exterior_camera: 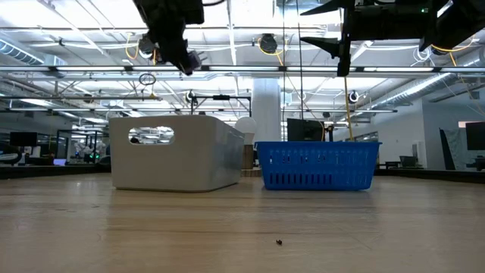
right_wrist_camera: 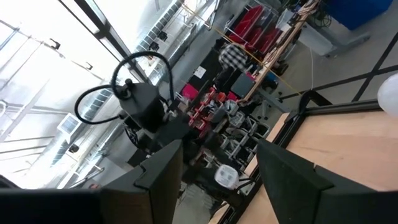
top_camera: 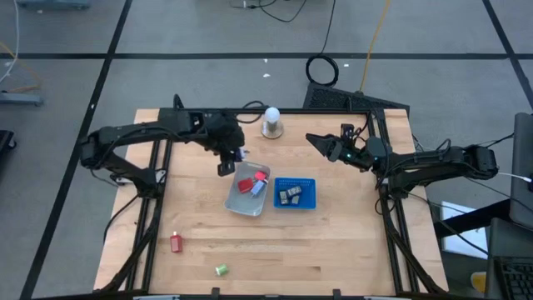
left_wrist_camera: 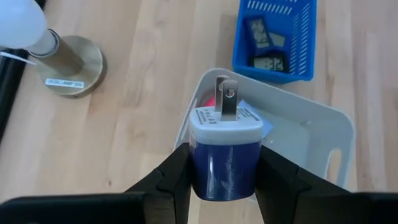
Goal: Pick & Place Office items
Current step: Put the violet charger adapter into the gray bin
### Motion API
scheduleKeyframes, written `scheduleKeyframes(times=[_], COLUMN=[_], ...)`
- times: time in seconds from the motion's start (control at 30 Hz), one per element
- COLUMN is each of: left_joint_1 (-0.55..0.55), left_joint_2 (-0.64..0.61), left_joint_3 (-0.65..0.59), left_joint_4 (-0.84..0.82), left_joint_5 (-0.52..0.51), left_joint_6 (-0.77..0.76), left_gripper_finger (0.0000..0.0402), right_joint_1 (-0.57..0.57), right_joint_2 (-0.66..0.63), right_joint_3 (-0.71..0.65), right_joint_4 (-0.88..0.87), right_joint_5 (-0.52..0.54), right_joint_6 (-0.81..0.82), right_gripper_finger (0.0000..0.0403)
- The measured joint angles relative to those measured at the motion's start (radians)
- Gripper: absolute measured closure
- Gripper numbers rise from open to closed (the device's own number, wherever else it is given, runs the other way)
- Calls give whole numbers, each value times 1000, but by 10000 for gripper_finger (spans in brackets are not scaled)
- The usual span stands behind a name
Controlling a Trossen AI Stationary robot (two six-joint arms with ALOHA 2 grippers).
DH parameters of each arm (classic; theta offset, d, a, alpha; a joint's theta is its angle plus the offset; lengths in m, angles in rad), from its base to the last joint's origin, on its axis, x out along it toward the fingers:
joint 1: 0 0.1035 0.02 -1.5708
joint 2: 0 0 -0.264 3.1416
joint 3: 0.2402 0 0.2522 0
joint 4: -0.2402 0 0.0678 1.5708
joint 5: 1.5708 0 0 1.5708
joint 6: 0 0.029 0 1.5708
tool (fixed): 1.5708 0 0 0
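Blue and white, a small plug adapter point(left_wrist_camera: 225, 152) sits pinched between the left gripper point(left_wrist_camera: 225, 180)'s two dark fingers, prongs pointing forward, held in the air above the far corner of the clear tray point(top_camera: 237, 204). Inside that tray lie red and blue office items point(top_camera: 252, 183). Just beside it stands the blue basket point(top_camera: 296, 202), holding small dark pieces. Farther back stands the white ball on its round base point(top_camera: 271, 122). A red item point(top_camera: 176, 242) and a green item point(top_camera: 221, 269) lie apart on the wooden table point(top_camera: 350, 242). Off to the side, the right gripper point(top_camera: 321, 142) hovers with its fingers parted and empty.
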Motion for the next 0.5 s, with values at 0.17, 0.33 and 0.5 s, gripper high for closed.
scheduleKeyframes(times=[0.17,0.33,0.5], left_joint_1=[-9,-26,-43], left_joint_2=[67,139,209], left_joint_3=[0,0,0], left_joint_4=[-3,-1,-2], left_joint_5=[-1,-1,-2], left_joint_6=[-1,3,7], left_gripper_finger=[269,269,269], right_joint_1=[0,0,0], right_joint_2=[0,0,0], right_joint_3=[0,0,0], right_joint_4=[1,8,13], right_joint_5=[-3,-6,-7], right_joint_6=[7,7,7], right_gripper_finger=[206,206,206])
